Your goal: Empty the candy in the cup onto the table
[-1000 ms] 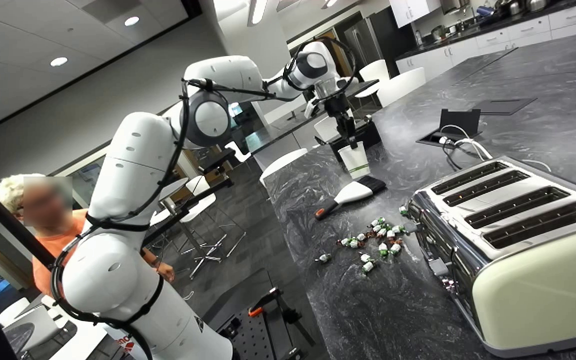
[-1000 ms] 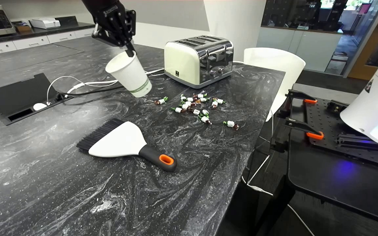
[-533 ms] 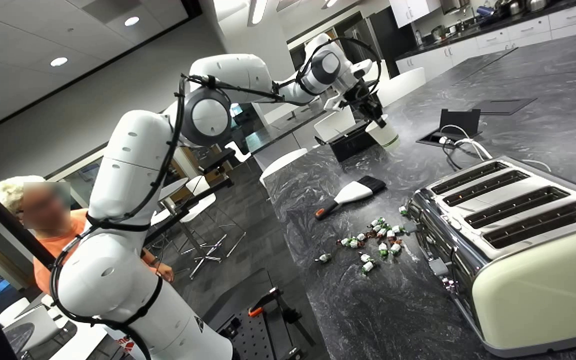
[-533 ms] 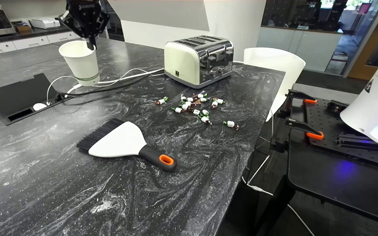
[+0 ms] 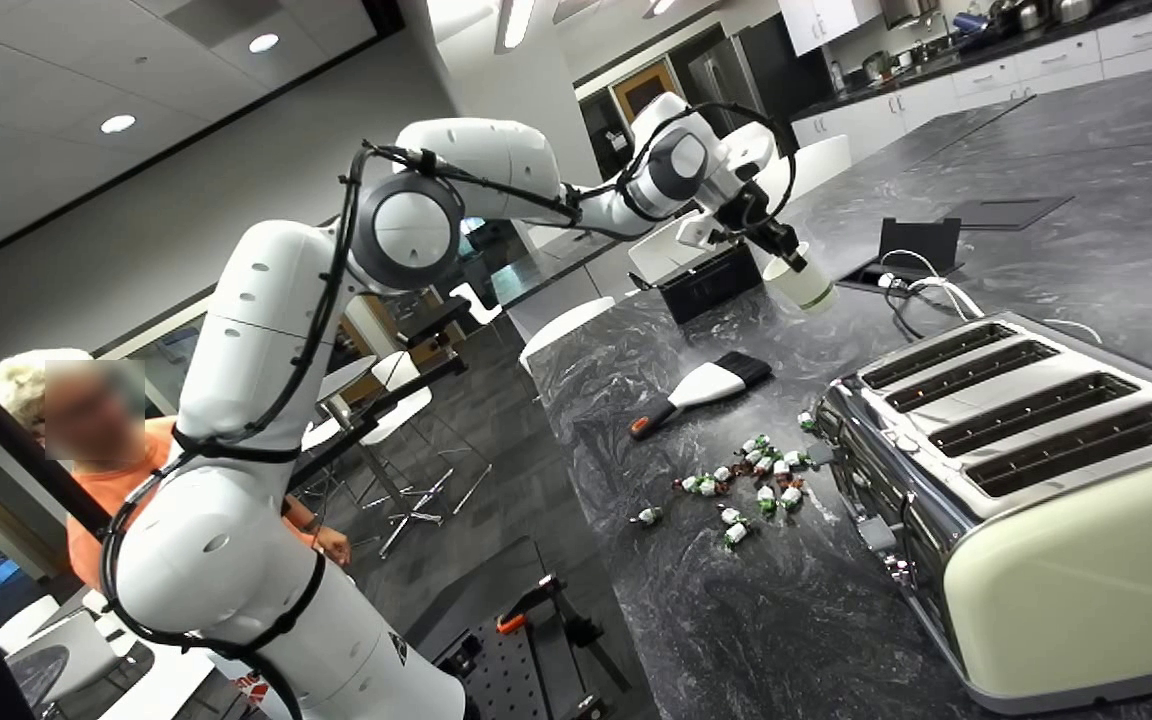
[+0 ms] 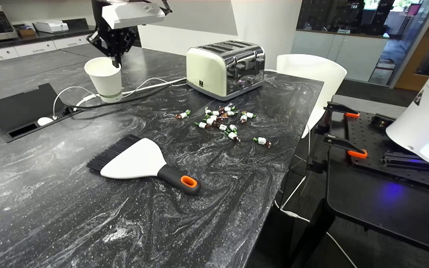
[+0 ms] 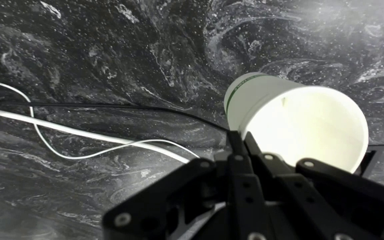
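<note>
The tool (image 7: pixel 244 138) has the white cup (image 6: pixel 106 83) pinched by the rim, kinda tilted and hanging over the desk (image 6: pixel 132 223) near some cables (image 7: pixel 78 131). The candy (image 6: pixel 222 127) is just scattered on the desk by the toaster (image 6: pixel 214 70), with a brush (image 6: pixel 140 162) lying close by.

No full word is legible, tbh. The cup (image 7: pixel 295 120) has tiny lettering along its green band (image 7: pixel 236 90), at 10 o'clock from the mouth in the wrist view, too blurry. In an exterior view the toaster (image 6: pixel 225 70) wears a dark badge (image 6: pixel 201 83) around 7 o'clock on its cream end, kinda Y-like. The arm's base (image 5: pixel 351 640) has a dark label (image 5: pixel 398 648), and red marks (image 5: pixel 253 689) sit roughly 8 o'clock from it, both unreadable.
</note>
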`<state>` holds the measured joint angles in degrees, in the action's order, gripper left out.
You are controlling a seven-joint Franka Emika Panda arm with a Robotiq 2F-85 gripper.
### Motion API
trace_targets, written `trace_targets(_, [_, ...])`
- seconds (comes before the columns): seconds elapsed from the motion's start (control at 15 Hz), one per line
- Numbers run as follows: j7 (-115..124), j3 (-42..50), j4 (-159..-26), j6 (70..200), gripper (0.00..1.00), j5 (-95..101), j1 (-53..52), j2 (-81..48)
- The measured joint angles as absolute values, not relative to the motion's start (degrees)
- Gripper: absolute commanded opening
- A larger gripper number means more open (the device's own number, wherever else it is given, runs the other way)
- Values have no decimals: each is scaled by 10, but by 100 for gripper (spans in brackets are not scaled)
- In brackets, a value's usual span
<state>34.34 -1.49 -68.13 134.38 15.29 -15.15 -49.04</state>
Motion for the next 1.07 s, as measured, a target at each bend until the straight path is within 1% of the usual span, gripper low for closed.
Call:
trace_targets(0.27, [343, 9, -696, 1328, 1, 131, -171, -490])
trace_targets(0.67, [342, 9, -703, 1262, 1, 105, -177, -490])
trace_targets(1.07, [341, 9, -714, 1244, 1, 82, -177, -493])
